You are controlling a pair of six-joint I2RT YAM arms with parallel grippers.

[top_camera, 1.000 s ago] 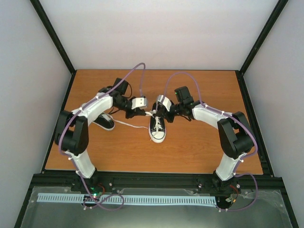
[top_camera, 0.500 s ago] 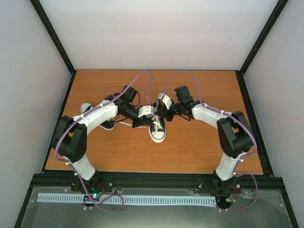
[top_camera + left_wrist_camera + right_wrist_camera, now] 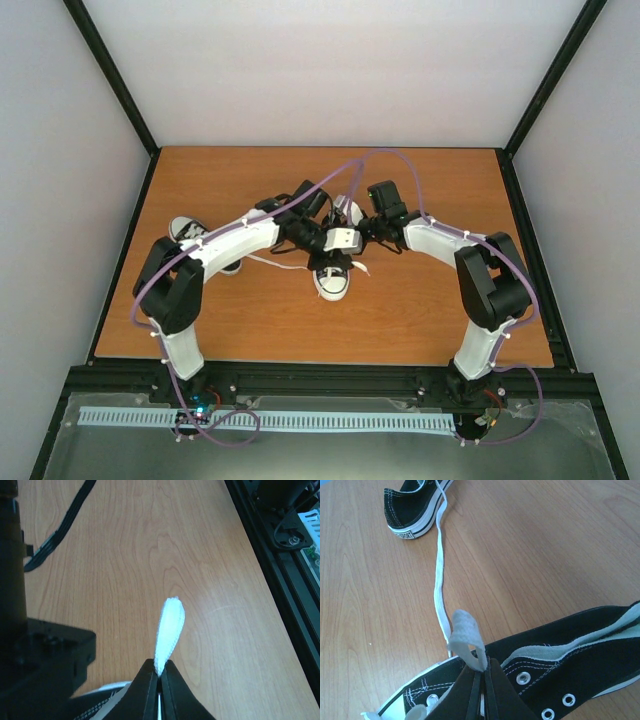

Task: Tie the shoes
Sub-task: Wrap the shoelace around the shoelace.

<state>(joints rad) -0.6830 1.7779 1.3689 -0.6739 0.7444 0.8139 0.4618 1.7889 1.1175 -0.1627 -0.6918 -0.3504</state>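
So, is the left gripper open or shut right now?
Shut. In the left wrist view the left gripper pinches a loop of white lace, jaws together.

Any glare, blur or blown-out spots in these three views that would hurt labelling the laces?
Top external: even, soft light, faint shadows, fine detail lost. Left wrist: lace loop washed out to near white; pale sheen on the table beside it. Right wrist: stitching and eyelets on the near shoe crisp, far shoe slightly softer.

no legible text, shoe heel patch [image 3: 403,534] unreadable
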